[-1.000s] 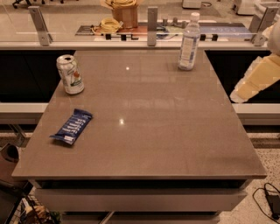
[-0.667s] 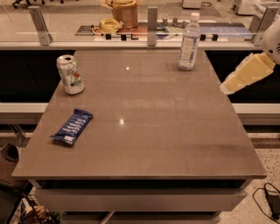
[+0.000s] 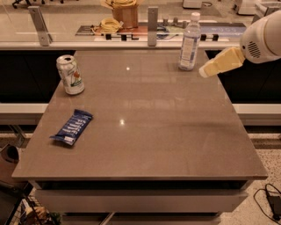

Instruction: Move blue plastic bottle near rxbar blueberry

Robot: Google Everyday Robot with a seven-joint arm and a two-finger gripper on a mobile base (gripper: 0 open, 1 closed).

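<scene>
The blue plastic bottle (image 3: 190, 42), clear with a white cap and a white-and-bluish label, stands upright at the far right of the grey table (image 3: 153, 132). The rxbar blueberry (image 3: 72, 127), a flat dark blue wrapper with white lettering, lies near the table's left edge. My gripper (image 3: 204, 70) reaches in from the right on a white arm (image 3: 262, 38). It hovers above the table's right edge, just to the right of the bottle's base and apart from it.
A short green-and-white soda can (image 3: 70, 75) stands upright at the left, behind the bar. A counter behind the table holds metal posts (image 3: 152, 19), a yellow cable coil (image 3: 108, 24) and a basket (image 3: 124, 10). A cable lies on the floor at the lower right (image 3: 272, 198).
My gripper has moved left and toward the far side, from beyond the table's right edge to just beside the bottle. The bottle, can and bar have not moved.
</scene>
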